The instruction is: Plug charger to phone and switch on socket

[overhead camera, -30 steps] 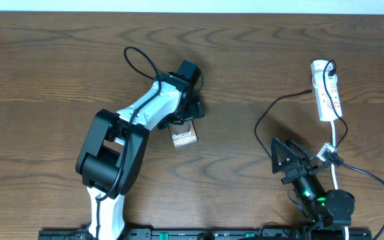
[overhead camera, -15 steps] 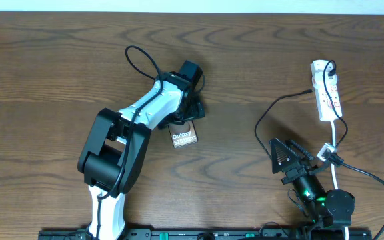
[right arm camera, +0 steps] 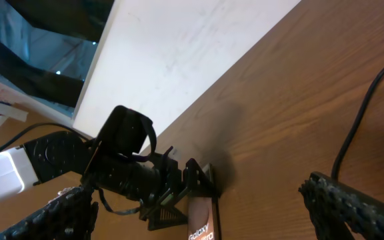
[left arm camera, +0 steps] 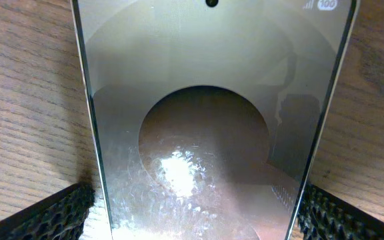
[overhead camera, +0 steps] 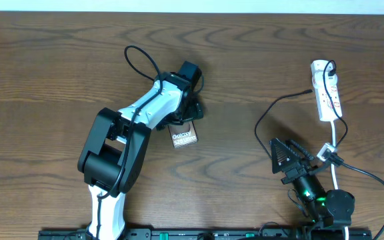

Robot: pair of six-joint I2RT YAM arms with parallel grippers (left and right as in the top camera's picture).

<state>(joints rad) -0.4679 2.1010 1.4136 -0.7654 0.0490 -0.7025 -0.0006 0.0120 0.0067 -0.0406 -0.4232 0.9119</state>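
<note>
Almost nothing has moved since the earlier overhead frames: the left arm's elbow sits a shade further right, while everything else lies as before.

Left gripper (left arm camera: 197, 203): its fingers (left arm camera: 69, 213) are open on either side of the phone (overhead camera: 184, 137), not clamped on it. The phone sits left of the table's (overhead camera: 45, 67) centre, lettered face up to the overhead camera, screen towards the wrist camera.

Right gripper (overhead camera: 289, 157): fingers spread wide, nothing between them, near edge, right side.

Charger cable (overhead camera: 262, 117) loops past the right gripper's left side. Its plug tip (overhead camera: 309, 91) lies just left of the power strip (overhead camera: 327, 90), far right, well apart from the phone. A black plug sits in the strip's far end.

Step, by judgement: the phone is not held and the charger is not yet picked up. Next the right gripper probably has to reach far to the tip, close on it near its end, and carry it left to the phone's port. The port's position is not visible. The switch comes last.
</note>
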